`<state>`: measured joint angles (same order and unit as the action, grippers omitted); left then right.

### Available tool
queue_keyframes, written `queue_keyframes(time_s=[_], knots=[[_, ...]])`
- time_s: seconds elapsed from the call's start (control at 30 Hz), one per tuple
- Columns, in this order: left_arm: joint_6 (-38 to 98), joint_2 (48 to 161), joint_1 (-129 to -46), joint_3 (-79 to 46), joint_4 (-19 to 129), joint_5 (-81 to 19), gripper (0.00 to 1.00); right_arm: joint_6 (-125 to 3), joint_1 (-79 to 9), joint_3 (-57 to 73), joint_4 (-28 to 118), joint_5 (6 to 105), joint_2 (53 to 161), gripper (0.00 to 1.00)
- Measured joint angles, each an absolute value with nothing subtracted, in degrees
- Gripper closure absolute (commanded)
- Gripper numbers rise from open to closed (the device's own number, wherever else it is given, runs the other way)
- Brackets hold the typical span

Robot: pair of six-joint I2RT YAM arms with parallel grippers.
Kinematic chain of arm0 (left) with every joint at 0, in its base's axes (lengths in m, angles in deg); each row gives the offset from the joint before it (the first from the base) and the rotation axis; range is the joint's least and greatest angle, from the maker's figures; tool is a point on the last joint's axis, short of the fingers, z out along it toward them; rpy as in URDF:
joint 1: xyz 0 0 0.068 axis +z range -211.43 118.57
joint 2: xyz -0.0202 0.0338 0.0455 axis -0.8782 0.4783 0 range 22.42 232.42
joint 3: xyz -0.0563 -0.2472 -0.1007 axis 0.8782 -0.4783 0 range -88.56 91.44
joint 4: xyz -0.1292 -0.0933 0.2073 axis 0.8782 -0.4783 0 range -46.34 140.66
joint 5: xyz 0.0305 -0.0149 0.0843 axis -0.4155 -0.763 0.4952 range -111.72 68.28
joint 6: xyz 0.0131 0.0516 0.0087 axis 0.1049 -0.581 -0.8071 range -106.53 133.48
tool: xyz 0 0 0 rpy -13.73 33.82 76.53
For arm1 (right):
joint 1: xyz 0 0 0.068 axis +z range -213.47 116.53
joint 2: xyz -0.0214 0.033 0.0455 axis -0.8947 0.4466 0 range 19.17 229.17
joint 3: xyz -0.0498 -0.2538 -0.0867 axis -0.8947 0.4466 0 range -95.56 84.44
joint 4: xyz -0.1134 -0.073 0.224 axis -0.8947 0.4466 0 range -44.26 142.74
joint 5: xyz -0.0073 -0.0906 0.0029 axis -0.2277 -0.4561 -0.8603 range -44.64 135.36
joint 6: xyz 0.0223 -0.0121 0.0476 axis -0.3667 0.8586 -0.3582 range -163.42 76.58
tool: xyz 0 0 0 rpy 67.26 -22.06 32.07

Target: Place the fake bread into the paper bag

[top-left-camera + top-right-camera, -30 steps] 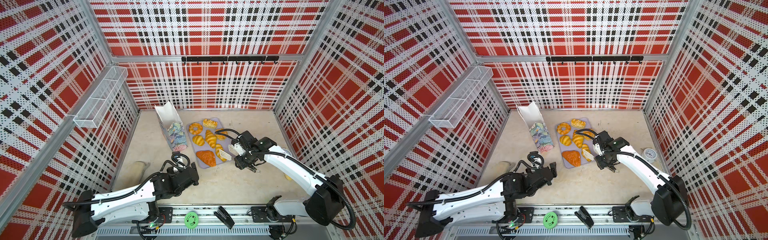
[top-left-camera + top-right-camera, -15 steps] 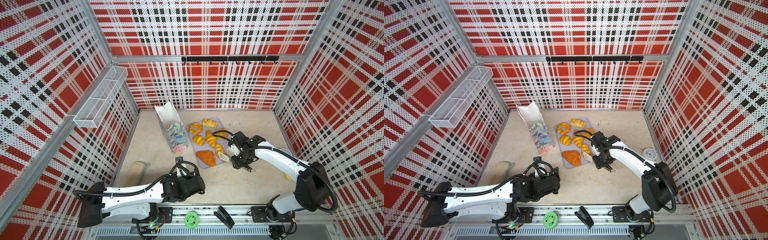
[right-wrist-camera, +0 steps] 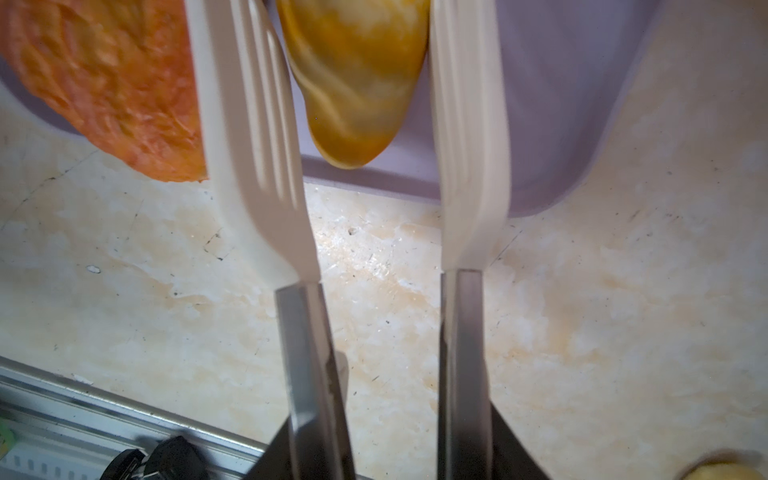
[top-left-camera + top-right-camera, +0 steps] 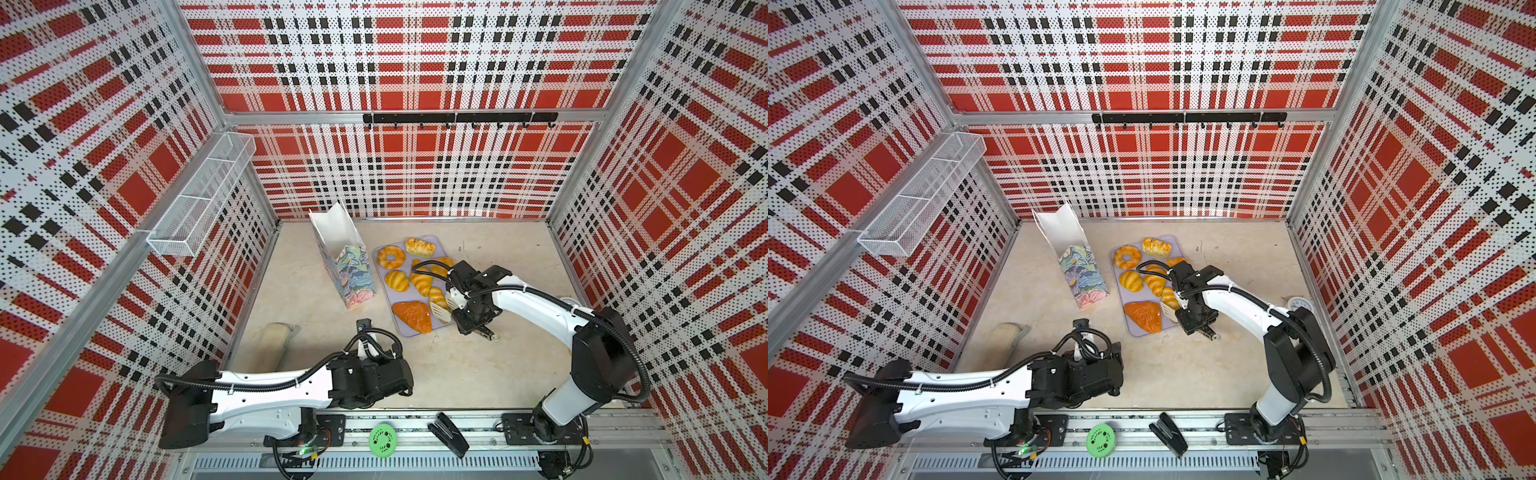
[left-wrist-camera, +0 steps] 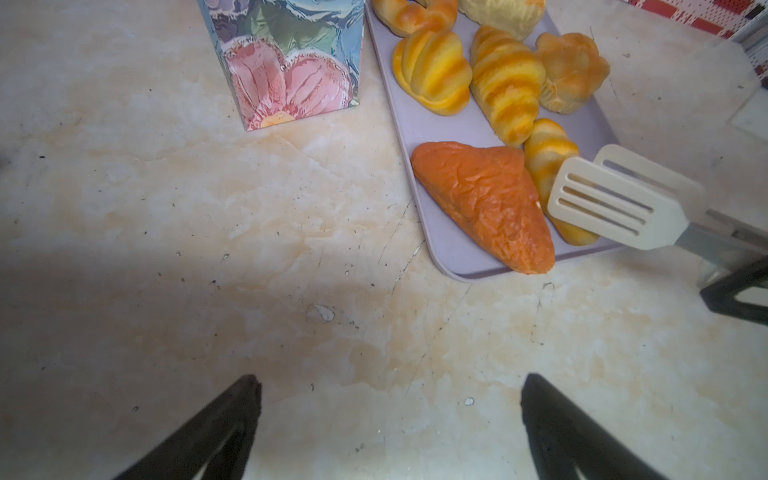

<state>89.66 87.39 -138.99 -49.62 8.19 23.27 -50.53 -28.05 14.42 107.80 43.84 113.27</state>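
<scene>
Both blades of tongs (image 3: 249, 145) flank croissant (image 3: 353, 83) — likely light, slick; pinch mid-body — right gripper (image 3: 386, 453) clamps tongs, left gripper (image 5: 388, 386) wide, empty.

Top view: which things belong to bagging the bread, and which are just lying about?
In the job: fake bread, lilac tray, paper bag, tongs in the right pincer.
Lying about: wire basket, hook rail, green disc, black stapler.

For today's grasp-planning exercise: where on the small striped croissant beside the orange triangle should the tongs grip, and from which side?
Grip the croissant across its width, a tongs blade on each long flank, entering from the near edge of the tray: it lies elongated, tip toward that edge.
</scene>
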Motion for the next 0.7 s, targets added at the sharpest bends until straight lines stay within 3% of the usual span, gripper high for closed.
queue_keyframes(time_s=[0.23, 0.47, 0.7], knots=[[88.39, 90.25, -139.84, -49.01, 7.97, 23.23, 0.01, -50.49, -28.05, 13.62, 109.18, 42.38, 115.00, 0.50], [87.65, 86.99, -139.90, -48.90, 7.81, 24.26, 0.01, -49.44, -28.05, 11.45, 110.91, 42.09, 115.61, 0.68], [80.81, 78.64, -139.47, -51.77, 11.84, 24.98, 0.01, -48.48, -28.10, 10.42, 112.28, 42.20, 115.48, 0.73]])
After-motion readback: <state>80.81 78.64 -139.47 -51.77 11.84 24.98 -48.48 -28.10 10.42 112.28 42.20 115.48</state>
